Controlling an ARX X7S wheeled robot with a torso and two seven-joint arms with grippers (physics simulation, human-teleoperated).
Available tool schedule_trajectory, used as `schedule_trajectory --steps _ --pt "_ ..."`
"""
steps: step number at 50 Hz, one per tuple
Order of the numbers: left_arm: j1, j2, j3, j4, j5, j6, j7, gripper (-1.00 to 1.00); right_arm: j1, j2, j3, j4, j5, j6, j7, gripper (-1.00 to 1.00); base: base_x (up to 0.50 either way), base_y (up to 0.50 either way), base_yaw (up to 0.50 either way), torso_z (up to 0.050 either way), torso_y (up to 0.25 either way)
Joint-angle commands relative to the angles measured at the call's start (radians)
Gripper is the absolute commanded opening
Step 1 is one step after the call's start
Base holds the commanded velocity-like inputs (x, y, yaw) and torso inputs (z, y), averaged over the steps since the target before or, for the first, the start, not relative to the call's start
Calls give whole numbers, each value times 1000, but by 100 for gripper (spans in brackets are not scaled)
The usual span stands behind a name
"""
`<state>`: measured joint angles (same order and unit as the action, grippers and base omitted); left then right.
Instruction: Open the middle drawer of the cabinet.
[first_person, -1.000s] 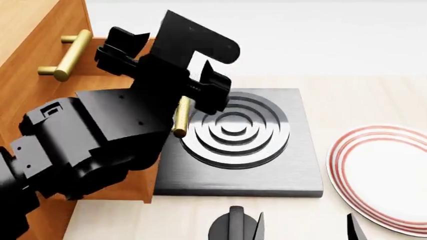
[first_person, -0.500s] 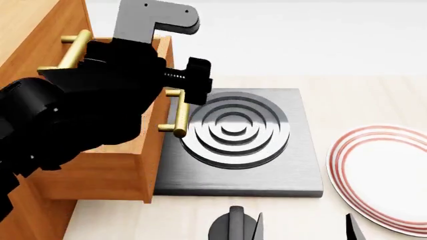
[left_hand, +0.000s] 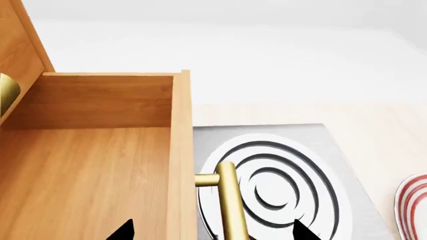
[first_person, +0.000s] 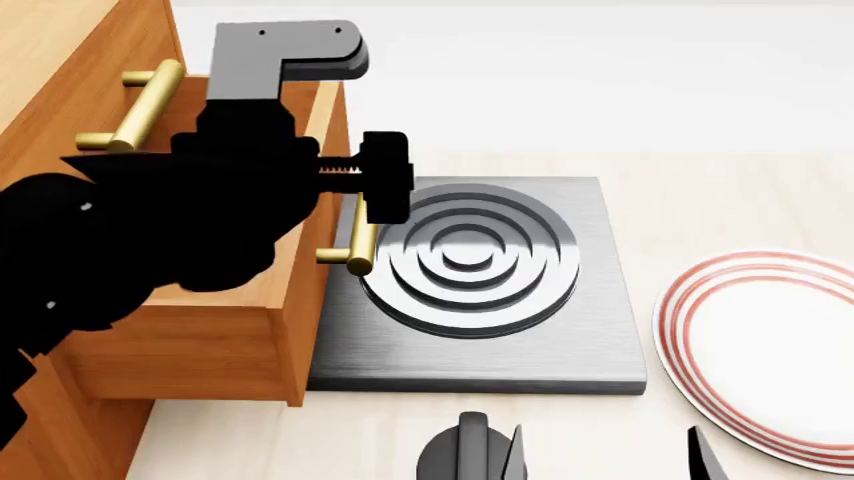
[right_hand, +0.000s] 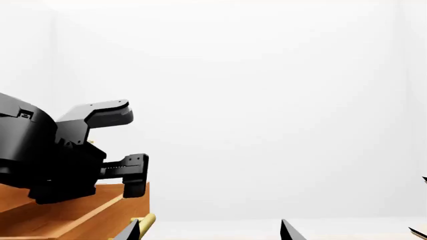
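At the left of your head view stands the cabinet (first_person: 60, 60), orange-brown wood grain, with the top drawer's brass bar (first_person: 134, 105) showing near its upper front. Below it, the middle drawer (first_person: 200, 345) is pulled out over the table (first_person: 721, 200), its flat front hanging over the left edge of a dark grey burner plate (first_person: 534, 330) with raised concentric rings. Your left wrist view looks down into the drawer box, which holds nothing visible, and onto its brass handle (left_hand: 230, 205) outside the front panel.

Your left end effector (first_person: 367, 180) hovers above the drawer front, fingers spread apart, gripping nothing, with the handle between them. Your right end effector (first_person: 601, 455) sits low at the near edge of the table, fingertips apart, holding nothing.

A white plate with red rings (first_person: 761, 350) lies to the right of the burner plate, apart from it.
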<state>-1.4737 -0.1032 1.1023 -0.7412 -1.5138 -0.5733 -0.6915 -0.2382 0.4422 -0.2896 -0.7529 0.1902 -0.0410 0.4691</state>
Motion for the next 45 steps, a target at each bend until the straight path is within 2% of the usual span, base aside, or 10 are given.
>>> schedule_trajectory --steps 1,15,31,45 --pt "-2 3 33 -13 -2 -60 16 100 1 2 -3 1 -1 1 2 100 0 0 0 0 0" --pt "21 38 24 -128 -25 -57 28 100 1 4 -7 1 -3 0 6 100 0 0 0 0 0" --pt "48 54 28 -85 -47 -72 72 100 4 8 -10 -1 -2 2 10 100 0 0 0 0 0" --pt "48 70 36 -63 -50 -66 64 100 4 12 -10 1 2 -3 12 100 0 0 0 0 0"
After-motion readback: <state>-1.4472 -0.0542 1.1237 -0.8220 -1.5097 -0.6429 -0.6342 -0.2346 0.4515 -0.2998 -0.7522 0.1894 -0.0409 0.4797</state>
